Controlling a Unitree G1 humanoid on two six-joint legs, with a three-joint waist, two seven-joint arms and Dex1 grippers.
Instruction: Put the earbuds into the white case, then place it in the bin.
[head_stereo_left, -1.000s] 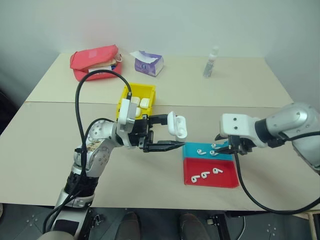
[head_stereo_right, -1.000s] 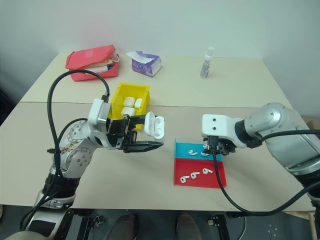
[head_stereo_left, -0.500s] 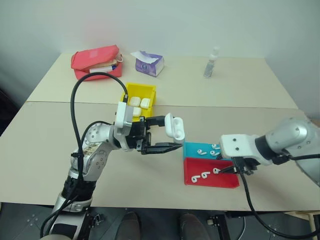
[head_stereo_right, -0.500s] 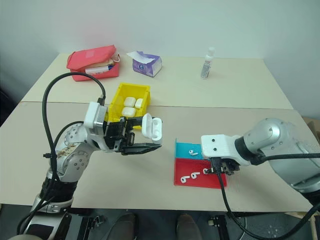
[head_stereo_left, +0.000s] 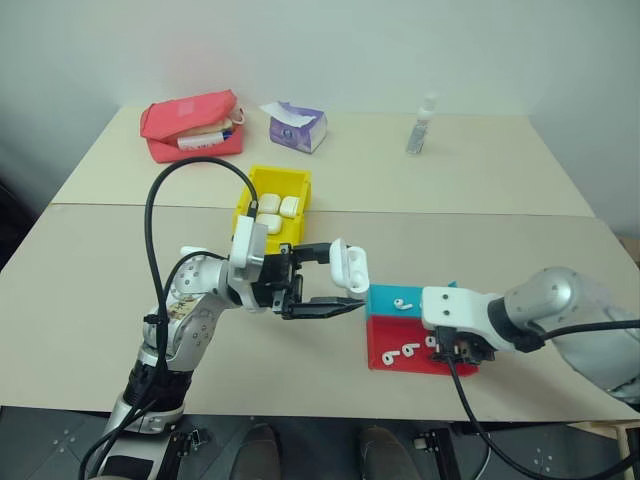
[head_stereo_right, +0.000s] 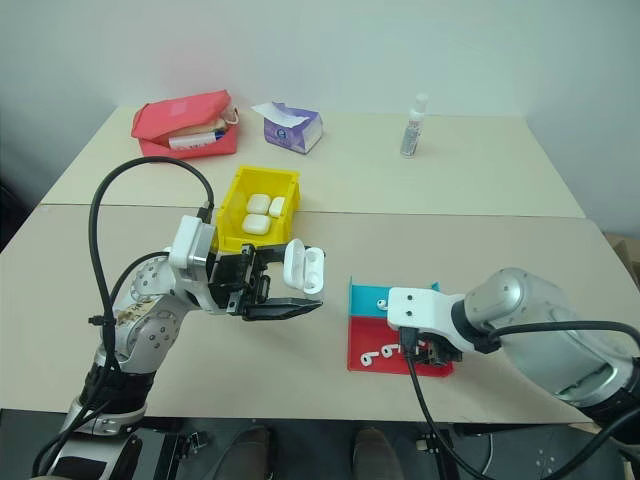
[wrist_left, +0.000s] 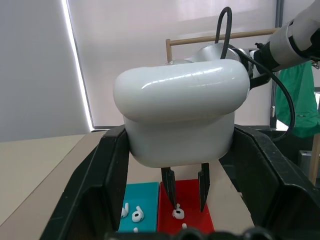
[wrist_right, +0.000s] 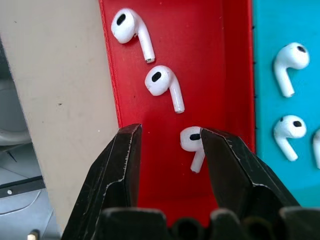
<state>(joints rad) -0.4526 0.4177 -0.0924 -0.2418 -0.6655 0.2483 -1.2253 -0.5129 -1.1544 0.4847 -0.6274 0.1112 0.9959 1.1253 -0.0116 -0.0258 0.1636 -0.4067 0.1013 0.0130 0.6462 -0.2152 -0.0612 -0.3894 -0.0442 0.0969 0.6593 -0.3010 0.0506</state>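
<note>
1. Two grippers are at work over your table (head_stereo_left: 120, 300), so take them one at a time.
2. Your left gripper (head_stereo_left: 335, 285) is clamped on the white case (head_stereo_left: 349, 263) and holds it in the air, above the tabletop and just to the left of the trays. The case lid is flipped up, as you can see from the head camera.
3. In your left wrist view the case (wrist_left: 182, 120) sits gripped between the two black fingers (wrist_left: 97, 200), with the trays visible beneath it.
4. Your right gripper (wrist_right: 170, 150) points down into the red tray (wrist_right: 220, 75). Its jaws stand partly apart and hold nothing. One of the earbuds (wrist_right: 192, 145) lies in the gap, right against one fingertip; you cannot tell whether it touches.
5. Two more earbuds (wrist_right: 162, 82) lie further along the red tray, apart from the fingers.
6. Beside the red tray, the turquoise tray (wrist_right: 285, 20) carries several more earbuds (wrist_right: 287, 62).
7. Your yellow bin (head_stereo_left: 275, 200) stands behind the left gripper, towards the middle of the table, with three white cases (head_stereo_left: 280, 208) already inside it.
8. Along the far edge you have a red pouch (head_stereo_left: 190, 122), a purple tissue pack (head_stereo_left: 297, 127) and a small clear bottle (head_stereo_left: 423, 125).
</note>
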